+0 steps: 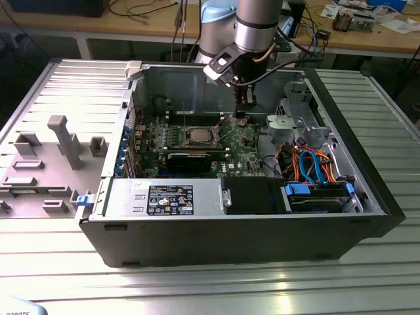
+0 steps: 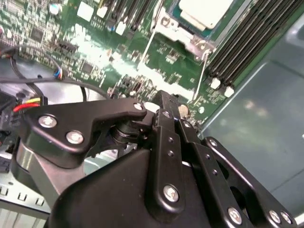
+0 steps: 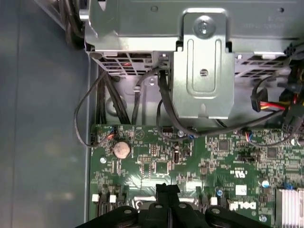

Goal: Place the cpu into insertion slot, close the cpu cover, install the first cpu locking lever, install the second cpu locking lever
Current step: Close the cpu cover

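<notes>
Gripper [image 3: 167, 190]: clenched, empty, poised over the green board [image 3: 156, 166] near its edge by the metal cage [image 3: 203, 61]. Cpu [image 2: 204, 12]: seated in insertion slot [image 1: 186, 138], mid-board. Hazard: a misaligned descent could snag cables [image 3: 164, 102] or bend a thin lever [image 2: 203, 71].

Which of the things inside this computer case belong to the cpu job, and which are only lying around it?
For the job: cpu, sitting in the insertion slot; cpu cover; two thin locking levers; gripper.

Just lying about: coin battery; long black card; blue and orange cables; metal drive bracket; grey tray outside the case.
</notes>
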### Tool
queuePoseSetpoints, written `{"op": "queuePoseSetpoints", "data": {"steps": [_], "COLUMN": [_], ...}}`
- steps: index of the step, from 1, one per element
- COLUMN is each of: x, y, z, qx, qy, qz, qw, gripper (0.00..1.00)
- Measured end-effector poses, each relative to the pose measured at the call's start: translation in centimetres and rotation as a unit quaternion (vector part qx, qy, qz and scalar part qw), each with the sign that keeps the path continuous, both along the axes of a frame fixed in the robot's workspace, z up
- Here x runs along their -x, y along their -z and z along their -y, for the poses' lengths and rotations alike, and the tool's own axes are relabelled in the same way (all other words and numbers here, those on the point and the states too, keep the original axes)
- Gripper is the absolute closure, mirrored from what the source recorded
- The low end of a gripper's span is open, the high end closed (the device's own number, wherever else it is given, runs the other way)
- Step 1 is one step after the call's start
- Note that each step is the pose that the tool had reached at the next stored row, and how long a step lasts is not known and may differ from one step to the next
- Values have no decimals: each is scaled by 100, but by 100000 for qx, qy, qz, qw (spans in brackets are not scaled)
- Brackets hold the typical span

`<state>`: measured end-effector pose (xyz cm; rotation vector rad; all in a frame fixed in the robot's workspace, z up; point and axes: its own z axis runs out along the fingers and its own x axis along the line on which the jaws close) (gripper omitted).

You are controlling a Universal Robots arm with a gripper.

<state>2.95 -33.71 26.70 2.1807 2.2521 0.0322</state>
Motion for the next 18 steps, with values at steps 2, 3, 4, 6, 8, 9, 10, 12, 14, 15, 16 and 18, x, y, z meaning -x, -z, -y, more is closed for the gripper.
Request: {"op": "queuePoseSetpoints", "data": {"steps": [2,3,4,6,8,9,10,12,14,15,16,18], "x": [-63,-73,-74,-74,-73,-71,-69,-43,16,50,62,101], "y": [35,55,83,122,138,142,145,149,152,153,153,153], "z": [0,0,1,7,7,7,7,7,10,11,11,11], "qx": [4,2,9,7,5,5,9,7,9,5,6,4], "qy": [-98,-141,-179,-220,-220,-226,-234,-273,-354,-398,-401,-396], "qz": [-3,-2,-1,-2,-2,-1,-2,-3,-6,-3,-5,-4], "qw": [100000,100000,100000,100000,100000,100000,100000,100000,99999,99999,99999,99999], "gripper": [89,89,89,89,89,89,89,89,89,89,89,89]}}
